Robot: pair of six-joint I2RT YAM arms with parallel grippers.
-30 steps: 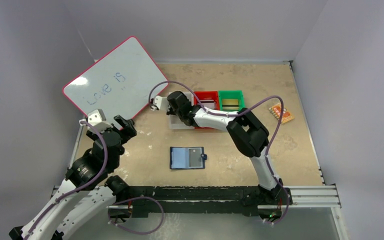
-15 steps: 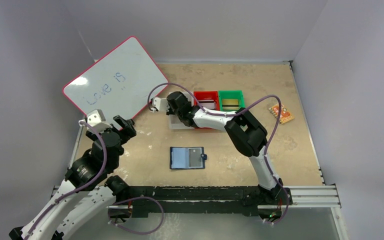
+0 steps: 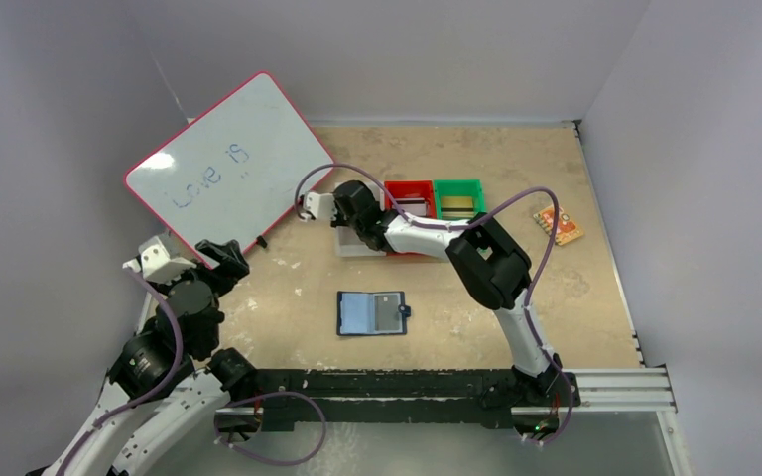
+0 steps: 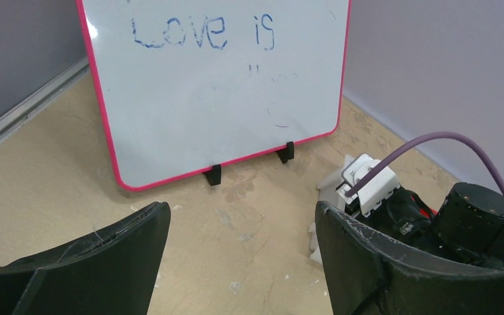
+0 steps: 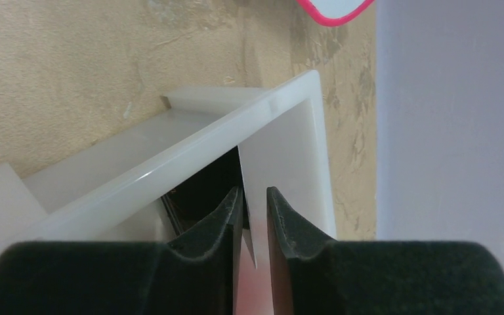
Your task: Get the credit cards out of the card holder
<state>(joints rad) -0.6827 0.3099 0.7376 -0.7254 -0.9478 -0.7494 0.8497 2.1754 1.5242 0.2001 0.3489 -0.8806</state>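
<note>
The navy card holder (image 3: pixel 371 312) lies open and flat on the table, and a grey card (image 3: pixel 389 313) shows in its right half. My right gripper (image 5: pixel 254 210) points down into the white bin (image 5: pixel 249 118), its jaws a narrow gap apart with nothing pinched between them. A dark flat card (image 5: pixel 200 193) stands inside the bin beside the left finger. In the top view the wrist hides the right gripper (image 3: pixel 345 224) over the white bin (image 3: pixel 350 246). My left gripper (image 3: pixel 221 256) hangs open and empty at the left, well away from the holder, with bare table between its fingertips (image 4: pixel 243 252).
A whiteboard (image 3: pixel 228 164) on small black feet leans at the back left. Red bin (image 3: pixel 409 188) and green bin (image 3: pixel 457 189) sit right of the white bin. An orange patterned piece (image 3: pixel 558 224) lies far right. The right arm's wrist (image 4: pixel 433 220) shows in the left wrist view.
The right jaws have parted slightly over the white bin. The left arm has pulled back toward the left near corner, still open.
</note>
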